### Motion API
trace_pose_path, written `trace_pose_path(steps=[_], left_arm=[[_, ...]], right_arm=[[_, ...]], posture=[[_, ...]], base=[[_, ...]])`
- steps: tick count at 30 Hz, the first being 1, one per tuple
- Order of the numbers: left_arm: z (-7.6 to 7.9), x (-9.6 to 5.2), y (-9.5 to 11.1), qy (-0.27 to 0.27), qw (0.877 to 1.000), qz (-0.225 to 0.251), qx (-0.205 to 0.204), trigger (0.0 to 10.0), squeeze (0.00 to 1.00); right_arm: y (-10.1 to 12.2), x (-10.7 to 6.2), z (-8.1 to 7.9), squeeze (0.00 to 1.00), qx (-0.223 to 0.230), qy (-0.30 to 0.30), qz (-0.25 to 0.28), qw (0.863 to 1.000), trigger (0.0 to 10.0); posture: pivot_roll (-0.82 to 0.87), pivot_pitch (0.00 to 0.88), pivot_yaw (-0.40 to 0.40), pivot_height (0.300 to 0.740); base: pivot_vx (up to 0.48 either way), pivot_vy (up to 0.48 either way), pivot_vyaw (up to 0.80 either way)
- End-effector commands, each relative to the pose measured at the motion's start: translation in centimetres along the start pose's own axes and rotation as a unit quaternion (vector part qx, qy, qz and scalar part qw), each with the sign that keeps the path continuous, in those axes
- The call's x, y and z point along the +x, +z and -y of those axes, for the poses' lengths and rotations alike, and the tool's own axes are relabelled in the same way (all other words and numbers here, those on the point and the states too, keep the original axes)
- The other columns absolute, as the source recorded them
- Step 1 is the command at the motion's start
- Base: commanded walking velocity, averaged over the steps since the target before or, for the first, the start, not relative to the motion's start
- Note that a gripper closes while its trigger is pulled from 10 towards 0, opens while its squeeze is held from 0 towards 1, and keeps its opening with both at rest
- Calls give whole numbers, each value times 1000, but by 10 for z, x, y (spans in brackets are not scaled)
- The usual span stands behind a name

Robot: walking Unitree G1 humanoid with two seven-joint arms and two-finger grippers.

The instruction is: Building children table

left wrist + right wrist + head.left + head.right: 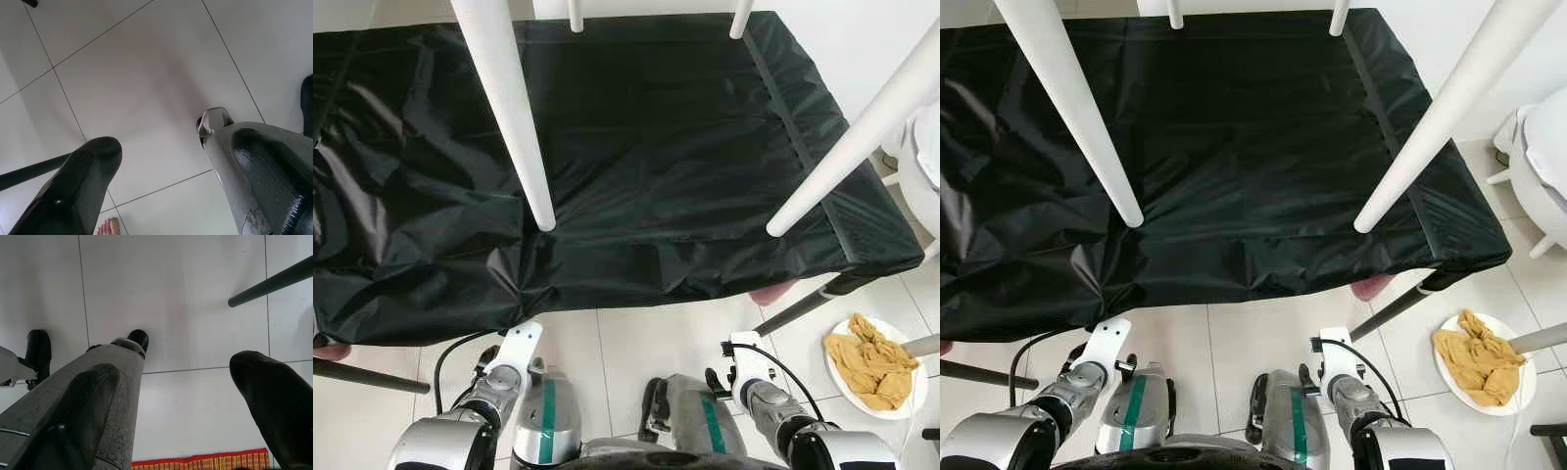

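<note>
Both grippers hang low by my sides right now: left gripper with its fingers spread wide over bare floor tile, right gripper just as wide, nothing between the pads of either. From the head camera I see the children's table upright on a surface draped in a black cover, its four white legs pointing down: the near left leg and near right leg rise toward me, and the two far legs poke in at the top edge. My judgement: all legs look fitted, so what's left is checking they're snug. To do that well I'd bring both arms up together, close around the two near legs low down by their feet, not at the roots, and keep the lift level, because that slick cover could let the feet slide. Around me, pale floor tiles, thin dark bars slanting under the draped surface, and off to my right a white plate on the floor with a tan cloth heaped on it. Toes of a person's bare foot sit at the edge of the left wrist view, so I'd move carefully.
</note>
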State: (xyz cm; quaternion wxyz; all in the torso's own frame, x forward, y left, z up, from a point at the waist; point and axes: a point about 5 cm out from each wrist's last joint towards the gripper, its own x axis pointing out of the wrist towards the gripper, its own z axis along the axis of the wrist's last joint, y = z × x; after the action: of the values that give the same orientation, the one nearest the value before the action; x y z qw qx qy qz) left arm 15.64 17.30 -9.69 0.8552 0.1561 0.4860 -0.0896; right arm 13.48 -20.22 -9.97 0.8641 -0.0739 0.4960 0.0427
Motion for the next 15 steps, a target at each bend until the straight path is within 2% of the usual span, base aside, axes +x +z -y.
trace_pose_path(steps=[1,15], left_arm=[[4,-1,-9,-3,1000,-18,-2,10000,0],[3,0,-1,-3,1000,-3,-12,10000,0]], right_arm=[[-10,-2,-1,0,-3,1,-23,1000,10000],[-11,-2,1,0,-7,1,-27,1000,10000]], posture=[[76,0,-19,740],[50,29,-44,740]], base=[[0,0,0],[0,0,0]])
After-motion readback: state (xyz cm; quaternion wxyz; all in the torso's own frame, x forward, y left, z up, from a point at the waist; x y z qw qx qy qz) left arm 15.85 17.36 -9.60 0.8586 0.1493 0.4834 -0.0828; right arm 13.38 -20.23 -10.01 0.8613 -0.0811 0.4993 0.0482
